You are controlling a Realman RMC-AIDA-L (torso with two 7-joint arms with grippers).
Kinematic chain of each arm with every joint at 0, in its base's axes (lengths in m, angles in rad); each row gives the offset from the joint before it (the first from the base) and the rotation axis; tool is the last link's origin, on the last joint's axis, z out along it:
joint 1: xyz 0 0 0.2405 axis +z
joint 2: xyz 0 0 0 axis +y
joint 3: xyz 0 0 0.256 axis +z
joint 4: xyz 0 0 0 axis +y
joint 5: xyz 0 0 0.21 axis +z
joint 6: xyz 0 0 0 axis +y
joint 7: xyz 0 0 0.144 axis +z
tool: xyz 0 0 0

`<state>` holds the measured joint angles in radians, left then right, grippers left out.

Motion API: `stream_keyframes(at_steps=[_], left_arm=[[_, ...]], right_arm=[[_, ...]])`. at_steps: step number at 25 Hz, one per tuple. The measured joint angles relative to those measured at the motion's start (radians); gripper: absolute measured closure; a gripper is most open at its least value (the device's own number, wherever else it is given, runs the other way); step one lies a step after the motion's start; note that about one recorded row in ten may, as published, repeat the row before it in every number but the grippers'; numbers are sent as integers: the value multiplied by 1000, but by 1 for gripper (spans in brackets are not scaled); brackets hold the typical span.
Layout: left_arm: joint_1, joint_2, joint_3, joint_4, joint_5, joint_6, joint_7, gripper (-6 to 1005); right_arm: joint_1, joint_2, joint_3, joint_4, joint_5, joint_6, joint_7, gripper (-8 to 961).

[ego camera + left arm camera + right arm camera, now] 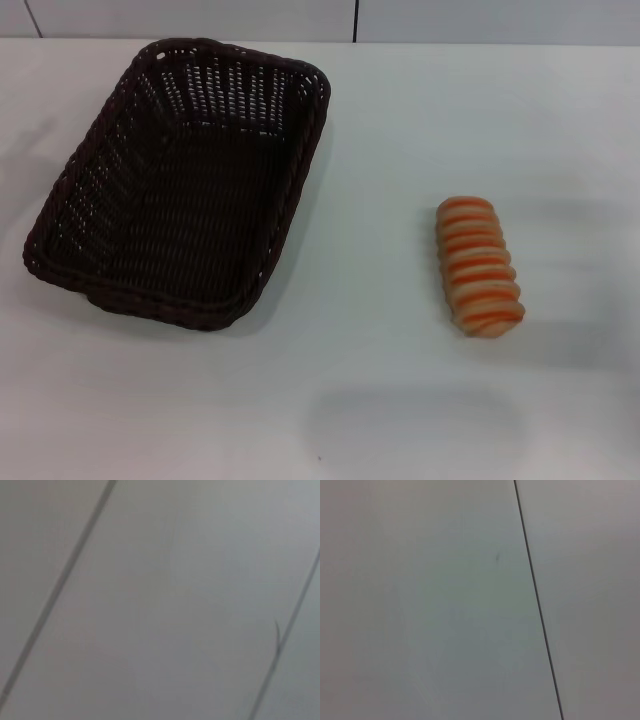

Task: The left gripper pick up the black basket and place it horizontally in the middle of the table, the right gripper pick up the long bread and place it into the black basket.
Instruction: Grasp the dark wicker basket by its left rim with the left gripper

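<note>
The black basket (180, 180) is a large dark woven wicker basket. It stands empty on the left part of the white table (380, 400), with its long side running away from me and slightly tilted. The long bread (479, 265) is a tan loaf with orange stripes. It lies on the table to the right of the basket, well apart from it. Neither the left gripper nor the right gripper shows in any view. Both wrist views show only a pale panelled surface with dark seams.
A pale wall with dark vertical seams (355, 20) runs along the table's far edge. Bare white tabletop lies between the basket and the bread and along the near side.
</note>
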<state>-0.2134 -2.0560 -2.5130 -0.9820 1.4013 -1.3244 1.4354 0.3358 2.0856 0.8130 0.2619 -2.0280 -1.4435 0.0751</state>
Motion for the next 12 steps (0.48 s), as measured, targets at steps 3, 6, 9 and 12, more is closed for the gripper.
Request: stream_keyframes(at_steps=[3,6,9,12], left_arm=[[-12,-1,1,-147,142,1,-182,209],[-18,-1,2,-220,219,1,-275,215],[-43,-2,11,-375,424,0,-494,220],[-49,-3,26,-429,494,0,-551,225]], right_arm=[[0,1,-2,0,0,0,0,371],[-3,1,-4,10,0,0,0,372],[-5,0,-4,12,0,0,0,372],[-4,-1,-5,13,0,0,0,372]])
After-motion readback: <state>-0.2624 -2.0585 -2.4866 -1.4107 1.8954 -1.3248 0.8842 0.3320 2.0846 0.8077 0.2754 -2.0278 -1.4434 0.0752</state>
